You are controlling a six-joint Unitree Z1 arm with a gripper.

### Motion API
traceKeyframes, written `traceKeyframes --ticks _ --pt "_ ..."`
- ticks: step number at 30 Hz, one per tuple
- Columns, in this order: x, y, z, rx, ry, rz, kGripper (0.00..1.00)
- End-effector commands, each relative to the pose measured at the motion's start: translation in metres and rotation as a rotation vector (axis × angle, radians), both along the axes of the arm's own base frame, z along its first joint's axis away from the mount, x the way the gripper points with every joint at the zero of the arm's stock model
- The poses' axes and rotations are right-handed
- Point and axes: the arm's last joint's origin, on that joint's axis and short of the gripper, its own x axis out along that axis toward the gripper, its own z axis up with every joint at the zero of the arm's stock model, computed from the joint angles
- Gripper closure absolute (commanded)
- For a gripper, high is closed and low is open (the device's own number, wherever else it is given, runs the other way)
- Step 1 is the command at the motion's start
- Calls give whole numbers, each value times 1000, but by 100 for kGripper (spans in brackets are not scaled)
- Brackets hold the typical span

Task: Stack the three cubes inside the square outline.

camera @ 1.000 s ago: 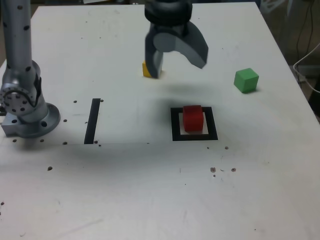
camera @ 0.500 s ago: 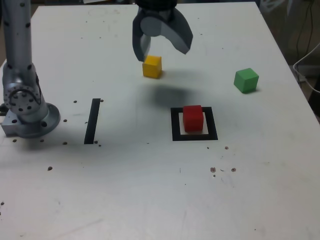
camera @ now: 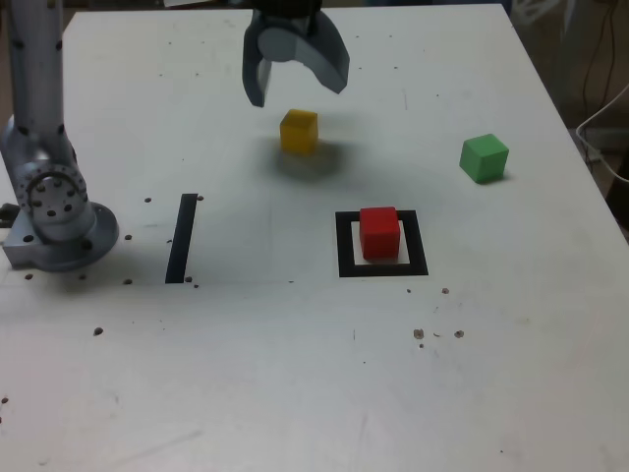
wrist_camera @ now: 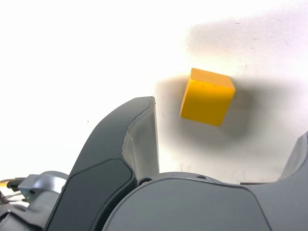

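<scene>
A white table (camera: 295,393) with dark specks, cables (camera: 601,128) beside its edge

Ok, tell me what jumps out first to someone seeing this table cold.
The dark gripper hangs open near the table's far edge, just above and behind the yellow cube, which sits alone on the white table. Next comes the red cube, sitting inside the black square outline mid-table. The green cube stands apart toward the exterior view's right.
</scene>
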Motion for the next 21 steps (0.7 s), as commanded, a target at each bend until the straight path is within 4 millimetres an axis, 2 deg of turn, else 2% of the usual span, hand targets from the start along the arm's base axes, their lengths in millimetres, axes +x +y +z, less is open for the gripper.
traceKeyframes --ticks 1,10,15,21 --pt "3 1 -8 -4 11 -4 2" --pt "12 8 -42 13 31 -8 8" --pt "13 9 -47 19 25 -9 15" --pt "13 9 -48 20 25 -8 30"
